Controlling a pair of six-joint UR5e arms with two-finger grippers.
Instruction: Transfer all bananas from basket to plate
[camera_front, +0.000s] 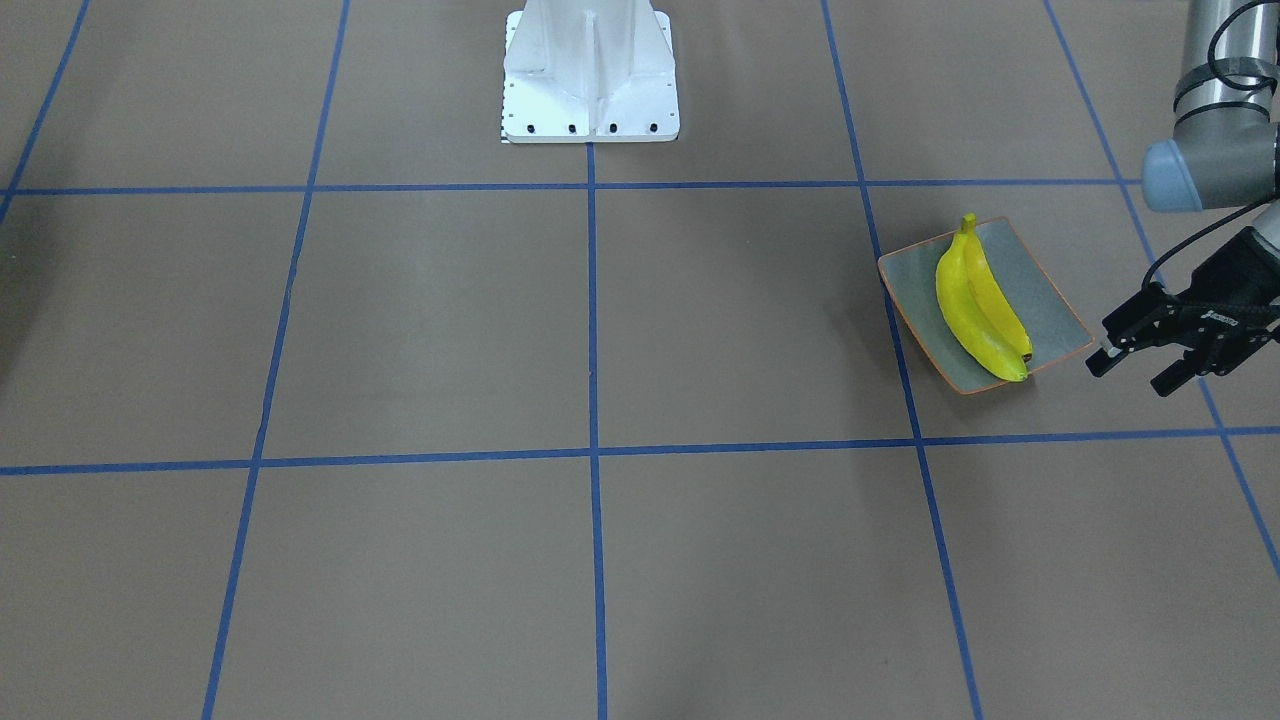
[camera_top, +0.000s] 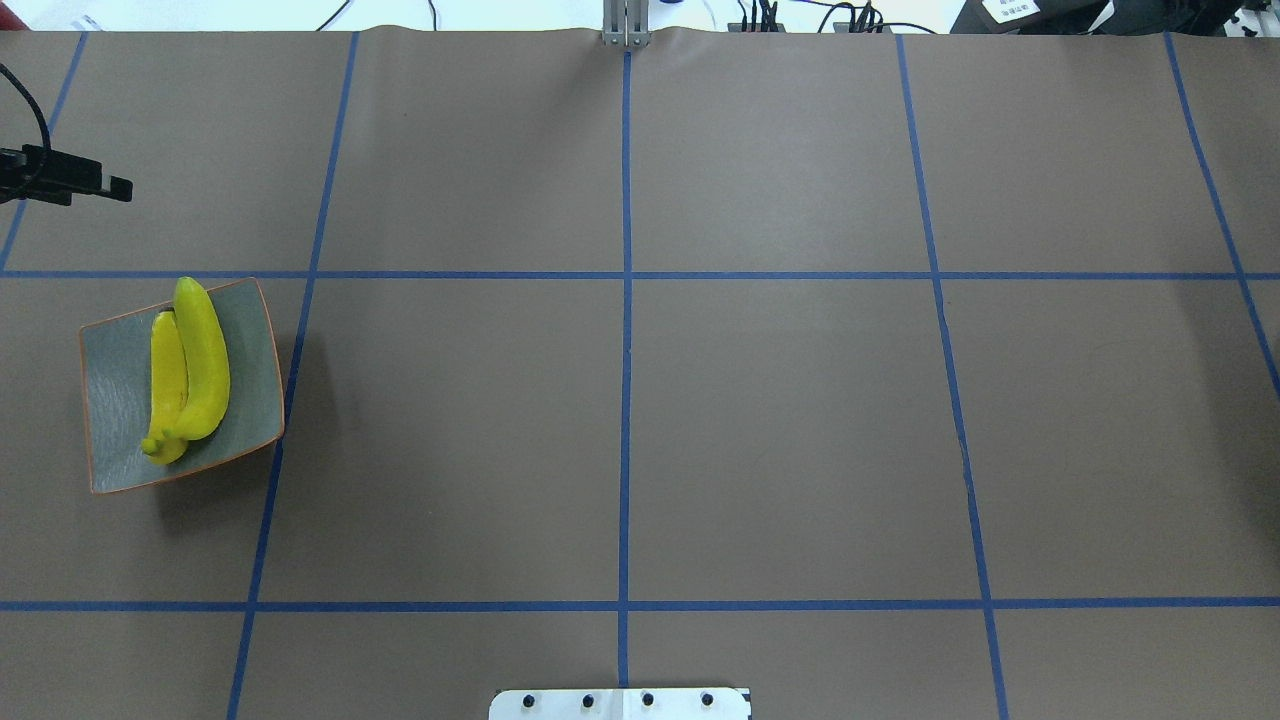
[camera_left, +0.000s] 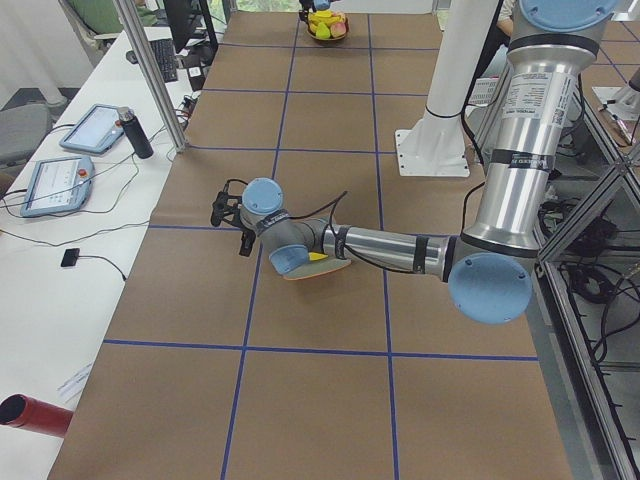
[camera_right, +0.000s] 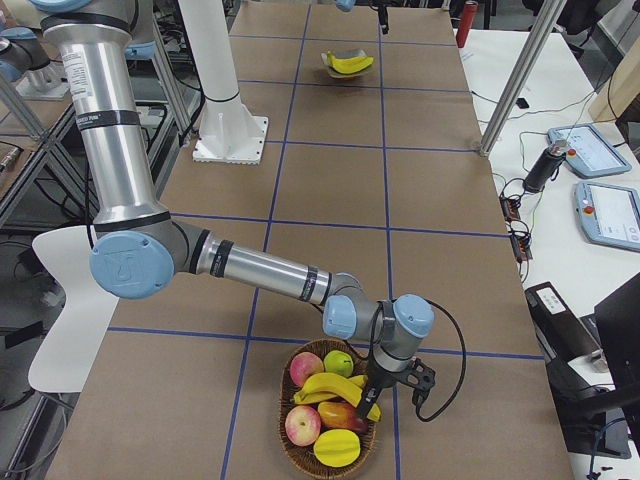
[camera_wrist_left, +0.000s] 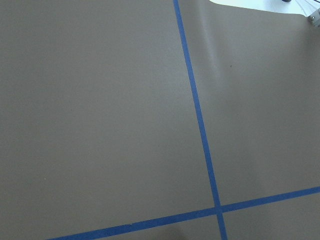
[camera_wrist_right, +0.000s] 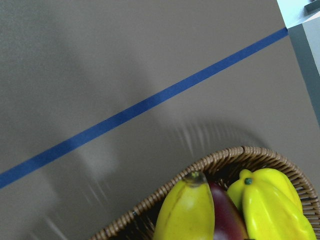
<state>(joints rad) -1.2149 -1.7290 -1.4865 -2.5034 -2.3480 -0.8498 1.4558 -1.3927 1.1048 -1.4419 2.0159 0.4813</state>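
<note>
Two bananas (camera_front: 978, 312) lie side by side on the plate (camera_front: 1050, 310), touching along their length, stems toward the robot's base. The overhead view shows the same pair and the plate's orange-brown rim. Further bananas (camera_right: 333, 386) appear in the exterior right view, in a wicker basket (camera_right: 283, 445) among apples (camera_right: 305, 368). There the right gripper (camera_right: 370, 400) hangs low over them; it is spread. The right wrist camera shows one banana tip (camera_wrist_right: 187, 210) inside the basket rim. The left gripper (camera_front: 1130, 374), seen from the front, stands just beside the plate, fingers spread, holding nothing.
</note>
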